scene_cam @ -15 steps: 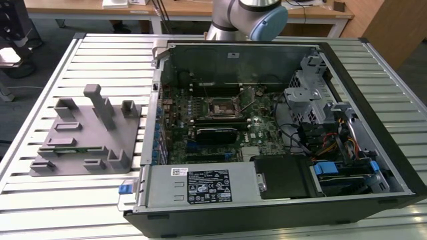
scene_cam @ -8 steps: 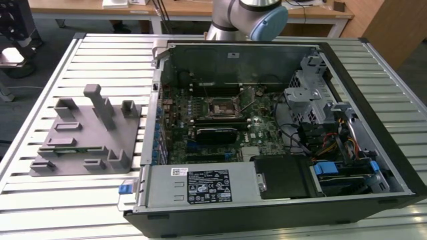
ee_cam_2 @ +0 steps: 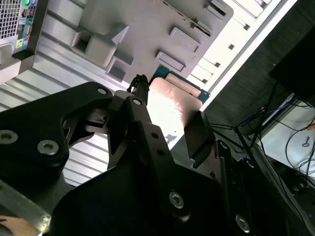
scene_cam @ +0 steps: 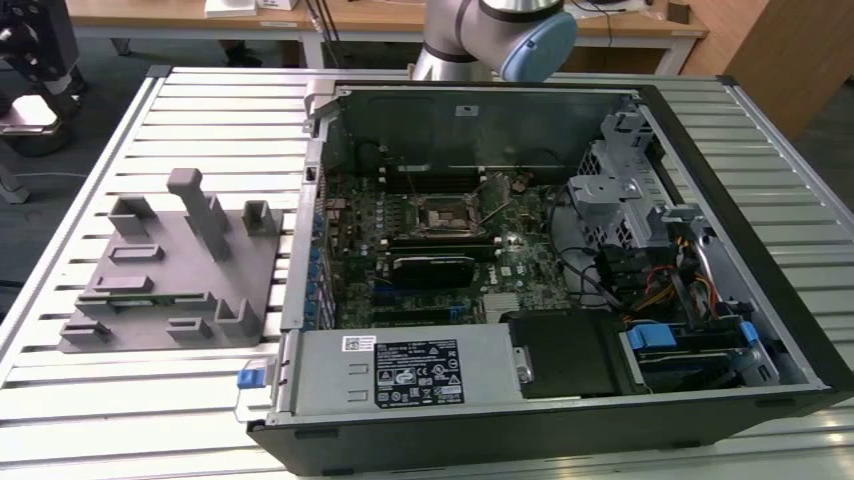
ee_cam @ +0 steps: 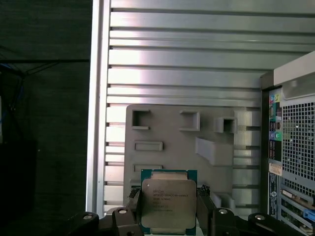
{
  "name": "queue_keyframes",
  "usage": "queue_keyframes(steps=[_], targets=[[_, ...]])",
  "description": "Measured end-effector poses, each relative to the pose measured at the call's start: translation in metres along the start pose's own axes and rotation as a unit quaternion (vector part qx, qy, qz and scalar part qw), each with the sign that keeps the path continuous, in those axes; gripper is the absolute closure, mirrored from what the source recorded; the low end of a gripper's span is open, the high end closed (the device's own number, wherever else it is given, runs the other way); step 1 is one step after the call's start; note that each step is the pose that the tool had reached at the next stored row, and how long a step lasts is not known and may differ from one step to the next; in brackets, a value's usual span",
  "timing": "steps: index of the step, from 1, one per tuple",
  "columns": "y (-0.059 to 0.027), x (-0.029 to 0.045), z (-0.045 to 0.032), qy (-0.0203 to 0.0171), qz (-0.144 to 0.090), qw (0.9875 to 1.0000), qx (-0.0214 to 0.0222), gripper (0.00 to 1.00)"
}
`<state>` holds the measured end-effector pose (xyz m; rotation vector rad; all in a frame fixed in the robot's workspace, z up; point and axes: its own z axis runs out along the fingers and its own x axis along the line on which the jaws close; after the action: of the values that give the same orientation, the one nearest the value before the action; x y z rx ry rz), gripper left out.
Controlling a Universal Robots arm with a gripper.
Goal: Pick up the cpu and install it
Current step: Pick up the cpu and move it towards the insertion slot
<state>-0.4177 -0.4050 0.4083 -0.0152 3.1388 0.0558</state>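
Note:
The cpu [ee_cam: 169,202], a small square chip with a pale metal top on a green edge, sits between the two black fingers [ee_cam: 134,209] of my gripper [ee_cam: 169,196], which is shut on it. In the second wrist view the cpu [ee_cam_2: 173,98] shows from its side, clamped by the gripper [ee_cam_2: 170,123]. It hangs above the grey moulded fixture [ee_cam: 177,142] on the slatted table. The motherboard's black socket [scene_cam: 443,213] lies inside the open computer case [scene_cam: 561,250], off to one side of the held chip.
The grey fixture [scene_cam: 174,270] with its upright posts stands on the slatted table [scene_cam: 200,110], on the exterior view's left of the case. The arm's base [scene_cam: 494,40] rises behind the case. Drive cages and cables [scene_cam: 641,240] crowd the case's right part. Dark floor [ee_cam: 44,123] lies past the table edge.

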Motion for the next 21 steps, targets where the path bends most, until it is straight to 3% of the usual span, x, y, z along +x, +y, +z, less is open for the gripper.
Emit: queue_keyframes(steps=[21], targets=[[-0.0001, -0.0181, 0.0001, 0.0, 0.0, 1.0, 0.0, 0.46]])
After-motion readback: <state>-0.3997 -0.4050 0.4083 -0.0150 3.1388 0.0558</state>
